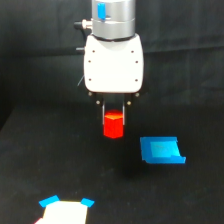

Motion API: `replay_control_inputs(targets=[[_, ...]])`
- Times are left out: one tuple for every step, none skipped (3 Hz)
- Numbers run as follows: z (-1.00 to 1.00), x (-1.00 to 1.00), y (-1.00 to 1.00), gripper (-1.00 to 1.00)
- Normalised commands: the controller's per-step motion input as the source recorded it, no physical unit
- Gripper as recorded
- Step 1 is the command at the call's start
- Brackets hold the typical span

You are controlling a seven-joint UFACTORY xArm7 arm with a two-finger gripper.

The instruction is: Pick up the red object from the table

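Red object [113,125] clamped between narrow dark fingers of gripper [114,120], centre frame, seemingly raised off table [30,165]; contact not certain. Risk: smooth faceted block slips from shallow pinch, only upper part gripped. Table: matte black, flat. Gripper housing: glossy white, rounded. Blue piece [161,150], at 4 o'clock of block: flat, curled edge. White-and-blue item [65,209], at 7 o'clock, partly cropped. Block: small bright cube.

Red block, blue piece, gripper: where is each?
red object [113,126]: exterior view, its front face.
blue piece [161,150]: exterior view, its flat top.
gripper [113,116]: exterior view, between its fingertips.
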Motion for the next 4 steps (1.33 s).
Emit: replay_control_inputs(targets=[[0.16,-0.61,-0.28,-0.82],[0.25,-0.56,-0.13,-0.72],[-0.06,0.18,0.24,-1.0],[-0.3,0.02,0.12,-1.0]])
